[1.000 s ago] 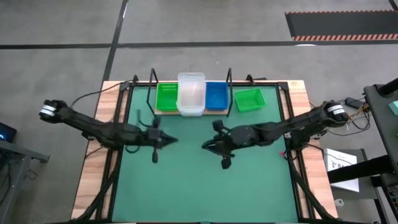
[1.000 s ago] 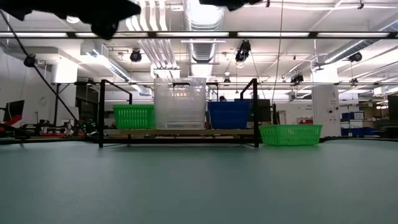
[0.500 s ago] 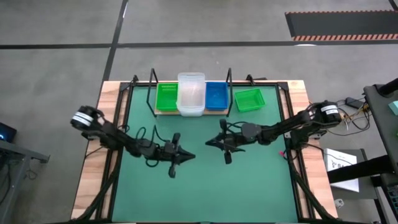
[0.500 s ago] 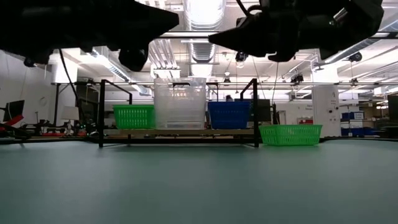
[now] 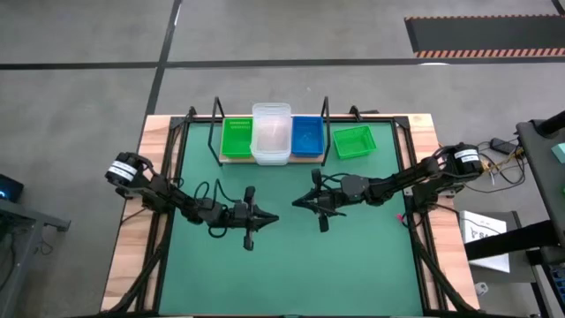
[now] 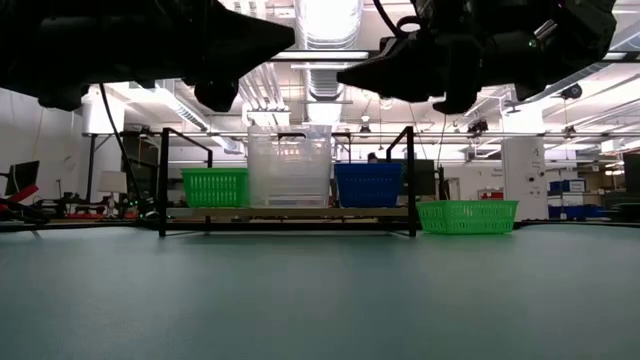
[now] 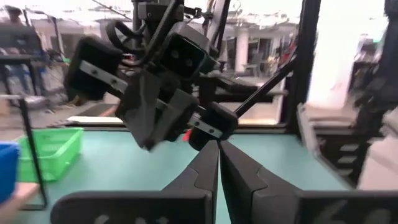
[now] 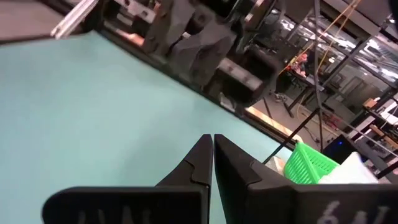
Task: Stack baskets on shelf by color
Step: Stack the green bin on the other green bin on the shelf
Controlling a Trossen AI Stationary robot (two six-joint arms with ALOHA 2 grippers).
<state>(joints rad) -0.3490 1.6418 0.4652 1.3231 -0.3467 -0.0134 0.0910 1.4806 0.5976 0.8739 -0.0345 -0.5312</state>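
Two arms hung low over the green mat [image 5: 291,265] on my counter [image 5: 128,256], tips facing each other near its middle. From my screens, the left claw [image 5: 270,218] was pinched fully shut and carried nothing; in its wrist view the two fingers [image 7: 208,171] met with no gap. Just across from it, apart, the right claw [image 5: 297,202] was equally closed and empty.

Behind them, at the far edge of the mat, stood the shelf [image 5: 270,158], a wooden board between black wire uprights. Reading across it: a green stack [image 5: 236,137] at the left end, a taller clear stack [image 5: 271,132] in the middle, and a blue stack [image 5: 306,134] at the right end. How many baskets made up each stack I could not tell. One green basket [image 5: 354,141] sat on the mat just beyond the shelf's right upright, off the board.

The low view looked into a workshop hall with ceiling ducts [image 6: 250,90], strip lights and equipment racks [image 6: 565,195] behind the counter. Grey concrete floor [image 5: 79,106] surrounded the rig.
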